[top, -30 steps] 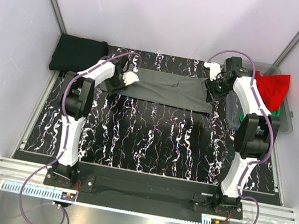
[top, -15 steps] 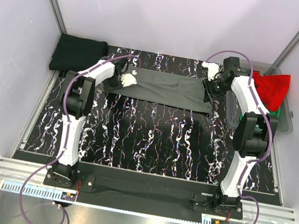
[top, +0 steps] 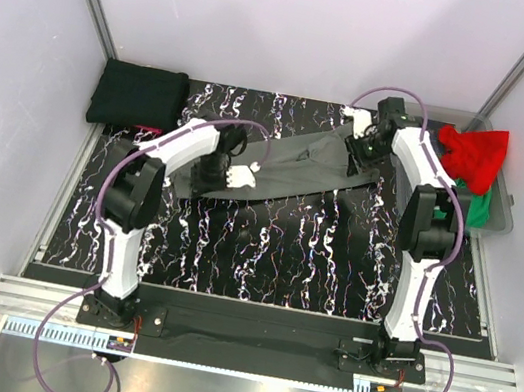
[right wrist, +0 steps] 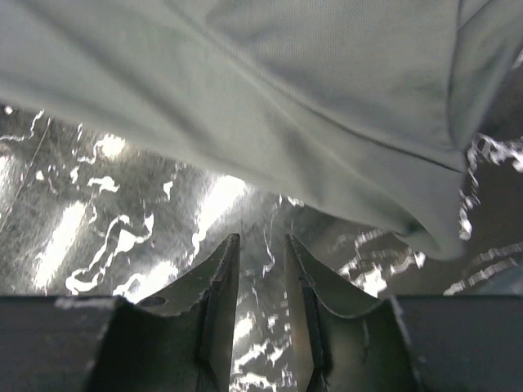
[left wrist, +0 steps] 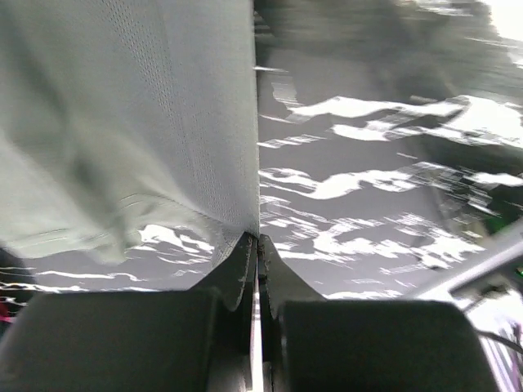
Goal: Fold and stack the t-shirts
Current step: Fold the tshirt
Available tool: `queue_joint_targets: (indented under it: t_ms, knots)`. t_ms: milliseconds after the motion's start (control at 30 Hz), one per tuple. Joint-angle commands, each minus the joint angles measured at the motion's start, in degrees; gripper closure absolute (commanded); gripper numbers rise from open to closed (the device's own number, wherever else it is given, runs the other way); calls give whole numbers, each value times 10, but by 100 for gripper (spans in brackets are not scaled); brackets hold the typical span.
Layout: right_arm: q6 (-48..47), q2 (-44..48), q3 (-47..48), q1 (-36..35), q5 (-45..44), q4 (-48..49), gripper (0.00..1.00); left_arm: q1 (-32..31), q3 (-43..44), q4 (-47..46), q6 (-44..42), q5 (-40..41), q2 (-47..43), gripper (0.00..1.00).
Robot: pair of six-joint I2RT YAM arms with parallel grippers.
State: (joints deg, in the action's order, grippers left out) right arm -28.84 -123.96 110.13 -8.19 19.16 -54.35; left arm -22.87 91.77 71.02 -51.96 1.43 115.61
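Observation:
The dark grey t-shirt (top: 314,160) lies slanted across the far middle of the table, bunched toward the right. My left gripper (top: 241,174) is shut on its left end, and in the left wrist view the cloth (left wrist: 147,122) runs down into the closed tips (left wrist: 257,239). At the shirt's right end my right gripper (top: 357,146) stands open. Bare table shows between its fingers (right wrist: 261,242), with the cloth (right wrist: 286,90) just ahead of them. A folded black t-shirt (top: 138,95) rests at the back left. A red t-shirt (top: 470,157) and a green one (top: 483,207) sit in the bin.
The clear grey plastic bin (top: 497,223) stands at the back right corner against the wall. The table top (top: 263,247) is black with white marbling. Pale walls close in the left, right and far sides.
My left gripper has shut on the grey shirt's left end and dragged it rightward and nearer, turning the shirt from flat and straight to slanted. The right gripper shifted slightly left, still open.

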Motion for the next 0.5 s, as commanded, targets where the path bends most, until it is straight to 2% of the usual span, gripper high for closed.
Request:
queue_joint_targets:
  t_ms: [0, 233, 467]
  knots:
    - [14, -36, 40, -17, -3, 6, 65, -20, -25, 101, 23, -50, -56, 100]
    - [19, -118, 119, -34, -41, -1, 65, -63, -51, 128, 50, -113, -61, 100]
    - [15, -203, 258, -53, -56, -37, 65, -136, -51, 134, 68, -155, -58, 100]
